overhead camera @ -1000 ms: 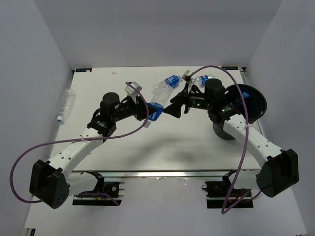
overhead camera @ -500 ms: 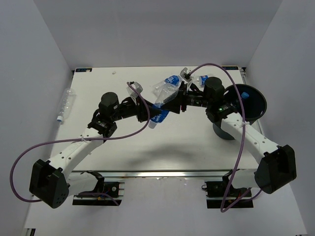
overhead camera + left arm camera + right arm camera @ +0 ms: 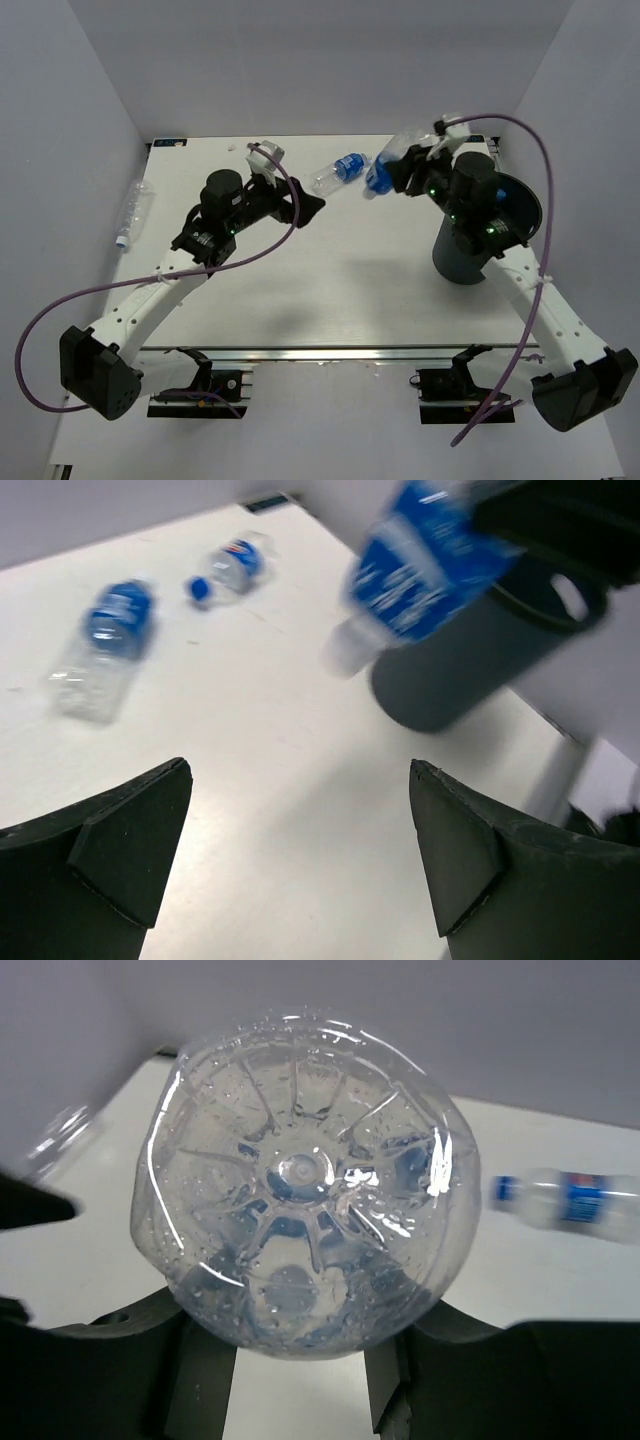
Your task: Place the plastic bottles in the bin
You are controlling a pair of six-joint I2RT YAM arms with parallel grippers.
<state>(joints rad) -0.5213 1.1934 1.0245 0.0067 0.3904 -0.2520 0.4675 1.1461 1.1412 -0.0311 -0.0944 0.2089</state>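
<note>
A clear plastic bottle [image 3: 383, 172] with a blue label hangs in the air, tilted cap-down, with my right gripper [image 3: 408, 168] shut on its body. In the right wrist view its ribbed base [image 3: 300, 1180] fills the frame between the two fingers [image 3: 195, 1380]. The black bin [image 3: 492, 228] stands just right of it, under the right arm. My left gripper [image 3: 306, 205] is open and holds nothing; its fingers [image 3: 130, 845] stand wide over bare table. A second bottle [image 3: 338, 172] lies on the table between the grippers. A third bottle [image 3: 232, 565] lies further back.
Another clear bottle [image 3: 133, 212] lies off the table's left edge against the wall. White walls close in the table [image 3: 320, 300] on the left, back and right. Purple cables loop off both arms.
The bottle passed from my left gripper to my right. The left opened and rose a little; the right shut on the bottle and carried it up and right toward the bin.
</note>
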